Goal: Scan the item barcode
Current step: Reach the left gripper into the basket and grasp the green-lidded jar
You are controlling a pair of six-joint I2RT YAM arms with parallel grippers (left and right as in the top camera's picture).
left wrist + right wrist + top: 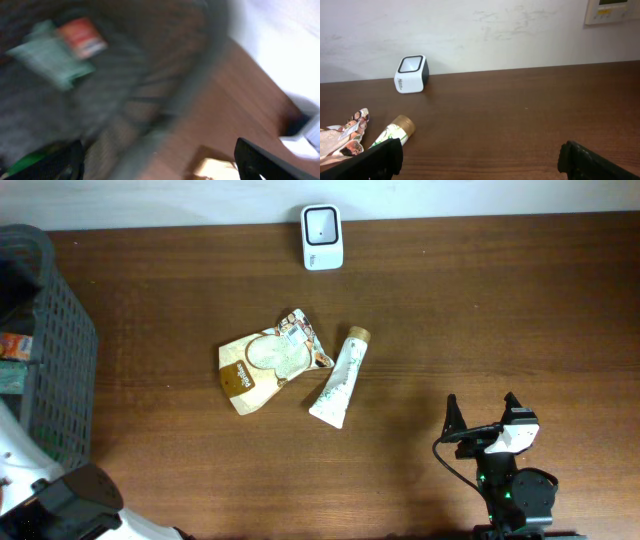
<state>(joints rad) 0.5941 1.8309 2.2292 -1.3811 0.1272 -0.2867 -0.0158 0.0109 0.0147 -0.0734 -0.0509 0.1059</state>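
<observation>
Nearest the lens in the right wrist view, the right gripper point(481, 150) shows its two black fingers point(375, 161) at the bottom corners, spread wide with only bare table point(520, 115) between them. From overhead this gripper point(481, 408) sits at the lower right of the table, well apart from everything else and pointing toward the far edge. A white scanner point(322, 237) with a dark window stands at that far edge against the wall; the right wrist camera sees it upright, off to the left point(411, 74). Near the middle of the table lie two items: a tan pouch point(265, 360) with a printed label at its upper corner, and just to its right a white tube point(340, 378) with a brown cap, lying flat with the cap toward the scanner. The pouch's corner reaches the tube, though whether they touch is not clear. A dark mesh basket point(60, 350) stands at the left edge, with an orange-red packet point(12, 345) inside it. The left wrist view is badly blurred, but the left gripper point(160, 150) looks wide open too, its dark fingers point(262, 160) far apart and empty, hanging by the basket's rim point(200, 65); the packet point(82, 37) and a pale green pack point(47, 60) show within.
</observation>
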